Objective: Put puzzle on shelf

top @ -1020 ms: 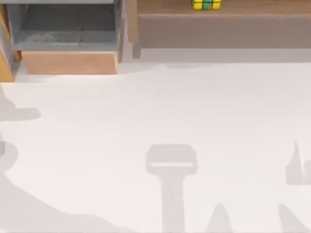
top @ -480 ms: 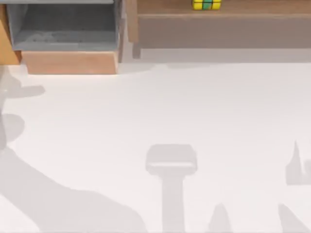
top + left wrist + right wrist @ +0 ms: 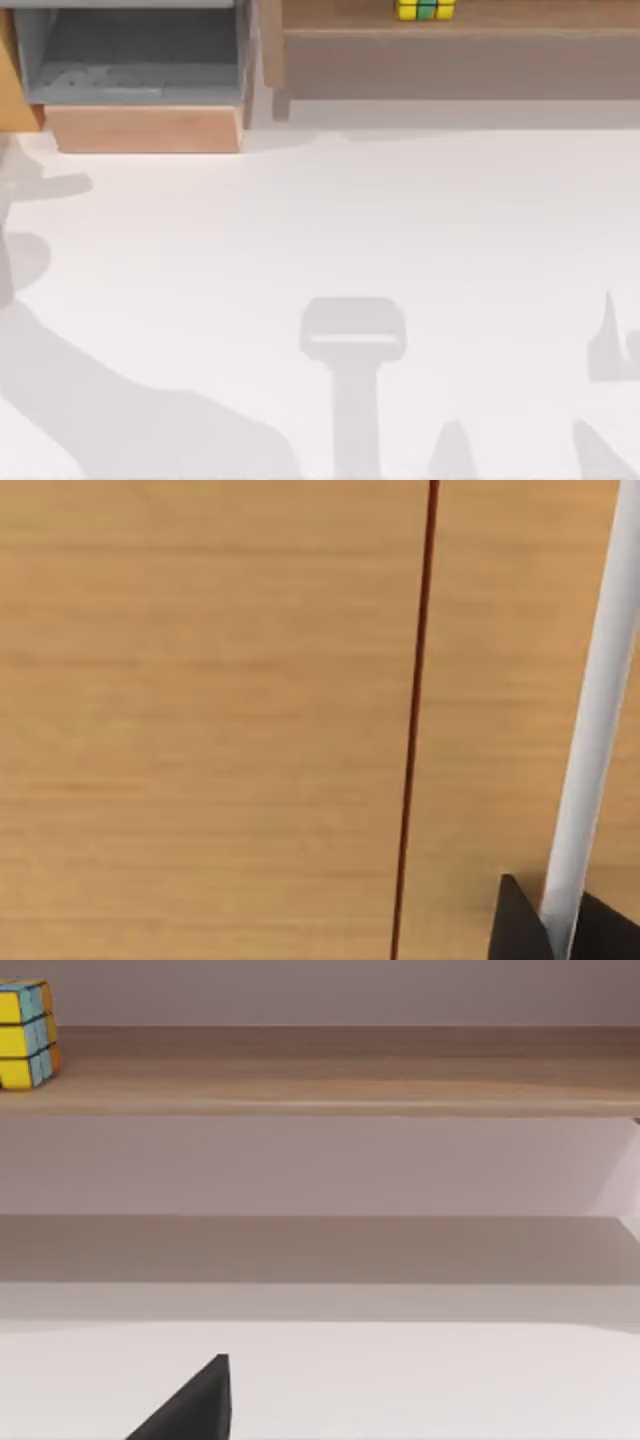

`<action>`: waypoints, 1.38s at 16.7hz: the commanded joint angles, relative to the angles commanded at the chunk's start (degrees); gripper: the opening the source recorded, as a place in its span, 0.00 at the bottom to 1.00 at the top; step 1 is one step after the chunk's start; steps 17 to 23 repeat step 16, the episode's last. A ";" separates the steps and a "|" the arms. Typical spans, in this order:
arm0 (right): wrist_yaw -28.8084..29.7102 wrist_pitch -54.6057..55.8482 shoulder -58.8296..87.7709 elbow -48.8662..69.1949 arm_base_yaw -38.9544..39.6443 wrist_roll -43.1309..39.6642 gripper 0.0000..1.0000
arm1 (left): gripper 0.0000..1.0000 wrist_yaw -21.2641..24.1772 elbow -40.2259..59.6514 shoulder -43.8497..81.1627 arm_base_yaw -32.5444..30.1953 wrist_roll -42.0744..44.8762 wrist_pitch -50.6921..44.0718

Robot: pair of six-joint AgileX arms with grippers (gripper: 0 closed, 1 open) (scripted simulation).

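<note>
Puzzle (image 3: 426, 9) sits on the shelf (image 3: 460, 18) at the far edge of the top view, right of centre, its far part cut off by the frame. Right wrist view has the same puzzle (image 3: 27, 1034) on the ledge (image 3: 330, 1070), yellow and blue faces showing, its left side cropped. Grey-walled cubby (image 3: 135, 60) with light-wood front board stands left of the shelf, apart from it. White counter (image 3: 330, 220) carries only arm shadows. Left end effector: two dark fingertips either side of a pale grey bar, against a light wooden panel (image 3: 200, 720) with a thin dark seam; can't tell its opening. Right end effector: one dark finger tip (image 3: 195, 1405) over the counter, second finger hidden; can't tell either.
</note>
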 joint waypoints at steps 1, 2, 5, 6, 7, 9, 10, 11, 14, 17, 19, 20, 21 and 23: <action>0.00 0.00 0.00 0.00 0.00 0.00 1.00 | 0.30 0.00 0.00 0.00 0.00 0.00 0.00; 0.00 0.00 0.00 0.00 0.00 0.00 1.00 | 0.38 0.00 0.00 0.00 0.00 0.00 0.00; 0.00 0.00 0.00 0.00 0.00 0.00 1.00 | 0.60 0.00 0.00 0.00 0.00 0.00 0.00; 0.00 0.00 0.00 0.00 0.00 0.00 1.00 | 0.68 0.00 0.00 0.00 0.00 0.00 0.00; 0.00 0.00 0.00 0.00 0.00 0.00 1.00 | 0.75 0.00 0.00 0.00 0.00 0.00 0.00; 0.00 0.00 0.00 0.00 0.00 0.00 1.00 | 0.90 0.00 0.00 0.00 0.00 0.00 0.00; 0.00 0.00 0.00 0.00 0.00 0.00 1.00 | 0.98 0.00 0.00 0.00 0.00 0.00 0.00; 0.00 0.00 0.00 0.00 0.00 0.00 1.00 | 1.00 0.00 0.00 0.00 0.00 0.00 0.00; 0.00 0.00 0.00 0.00 0.00 0.00 1.00 | 1.00 0.00 0.00 0.00 0.00 0.00 0.00; 0.00 0.00 0.00 0.00 0.00 0.00 1.00 | 1.00 0.00 0.00 0.00 0.00 0.00 0.00; 0.00 0.00 0.00 0.00 0.00 0.00 1.00 | 1.00 0.00 0.00 0.00 0.00 0.00 0.00; 0.00 0.00 0.00 0.00 0.00 0.00 1.00 | 1.00 0.00 0.00 0.00 0.00 0.00 0.00; 0.00 0.00 0.00 0.00 0.00 0.00 1.00 | 1.00 0.00 0.00 0.00 0.00 0.00 0.00; 0.00 0.00 0.00 0.00 0.00 0.00 1.00 | 1.00 0.00 0.00 0.00 0.00 0.00 0.00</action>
